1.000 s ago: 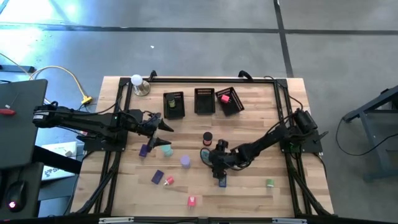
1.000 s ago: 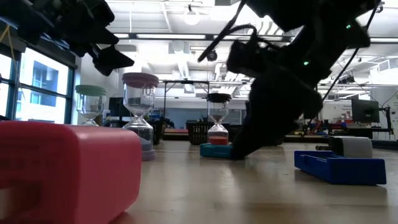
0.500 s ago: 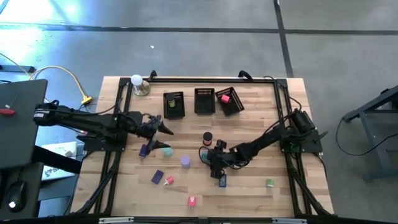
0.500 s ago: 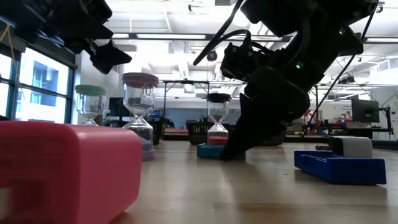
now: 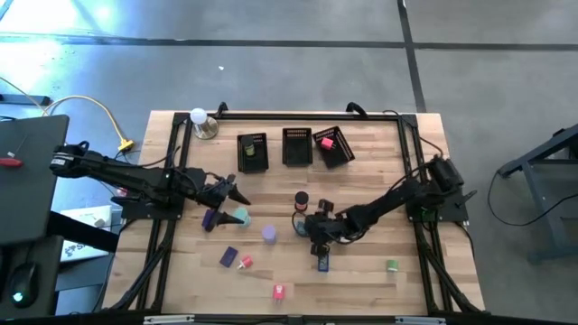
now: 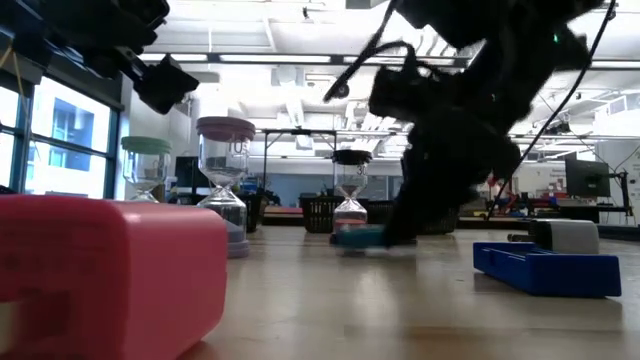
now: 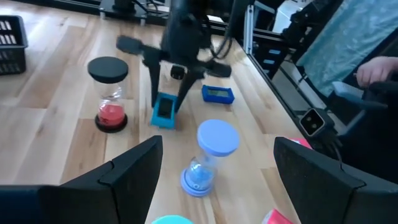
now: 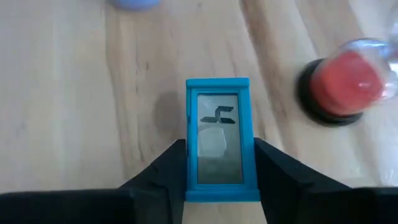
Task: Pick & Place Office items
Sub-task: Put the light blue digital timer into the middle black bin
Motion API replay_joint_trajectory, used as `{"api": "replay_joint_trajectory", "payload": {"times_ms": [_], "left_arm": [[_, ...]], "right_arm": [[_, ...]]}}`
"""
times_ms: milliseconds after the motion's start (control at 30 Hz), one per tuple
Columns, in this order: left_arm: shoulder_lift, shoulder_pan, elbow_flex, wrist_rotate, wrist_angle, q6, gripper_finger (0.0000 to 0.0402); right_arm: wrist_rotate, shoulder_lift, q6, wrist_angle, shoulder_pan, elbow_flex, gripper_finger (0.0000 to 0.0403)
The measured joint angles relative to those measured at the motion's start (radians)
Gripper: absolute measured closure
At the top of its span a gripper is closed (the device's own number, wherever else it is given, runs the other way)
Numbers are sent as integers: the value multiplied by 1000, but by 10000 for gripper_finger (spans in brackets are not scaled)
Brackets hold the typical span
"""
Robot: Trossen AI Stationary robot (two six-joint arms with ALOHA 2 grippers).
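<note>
Right gripper [image 8: 217, 171] pinching the teal block [image 8: 219, 138] mid-bench, toward the front edge.

You have its fingers pressed on the block's two long flat sides, a sound hold. Judge it light, rigid plastic, with a smooth, maybe slippery face; grip evenly. The red hourglass [image 8: 345, 87] just beside it looks fragile. Left gripper [image 5: 228, 191] waits spread, empty, near the bench's left edge.
</note>
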Motion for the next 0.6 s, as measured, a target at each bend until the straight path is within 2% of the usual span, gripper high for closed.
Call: {"api": "replay_joint_trajectory", "payload": {"times_ms": [133,333,500,600], "left_arm": [[2,-14,1,0,-5,-18,101],[27,-34,2,-2,-5,-42,101],[65,-61,2,-59,17,-58,101],[79,-67,1,-79,23,-77,101]], "right_arm": [[28,-92,46,-117,3,34,265],[141,-196,34,-343,13,105,265],[193,-258,1,-551,-54,212,265],[200,-281,-69,-560,-119,263,265]]}}
